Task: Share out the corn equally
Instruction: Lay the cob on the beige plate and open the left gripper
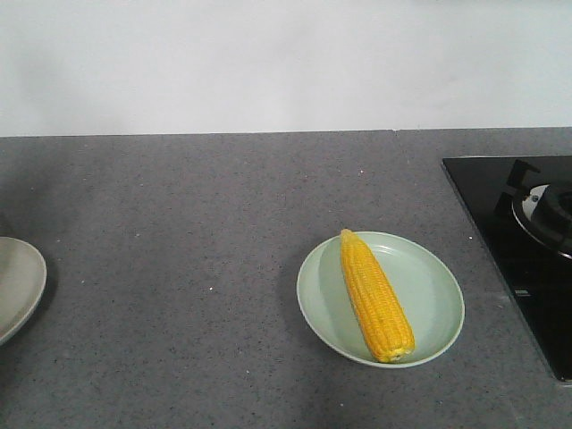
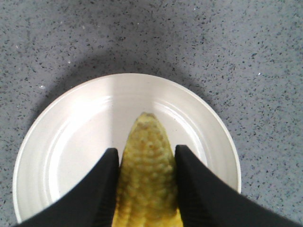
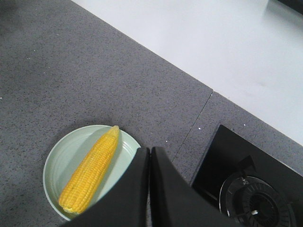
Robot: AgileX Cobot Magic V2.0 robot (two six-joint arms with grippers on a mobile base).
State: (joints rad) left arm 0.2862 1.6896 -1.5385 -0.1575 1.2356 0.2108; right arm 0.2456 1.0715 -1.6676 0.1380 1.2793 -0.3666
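One yellow corn cob (image 1: 375, 297) lies lengthwise on a pale green plate (image 1: 438, 299) right of centre; the right wrist view shows the same corn cob (image 3: 91, 170) and green plate (image 3: 57, 163). My right gripper (image 3: 149, 150) hangs above that plate's right rim, shut with nothing between its fingers. In the left wrist view my left gripper (image 2: 144, 153) is shut on a paler corn cob (image 2: 147, 175), its tapered tip pointing over a white plate (image 2: 66, 137). Whether that cob rests on the plate or hangs above it I cannot tell.
A black gas hob (image 1: 527, 241) with a burner (image 3: 258, 201) sits at the counter's right edge. The white plate's rim (image 1: 13, 286) shows at the far left of the front view. A white wall (image 1: 286, 63) runs behind the grey counter.
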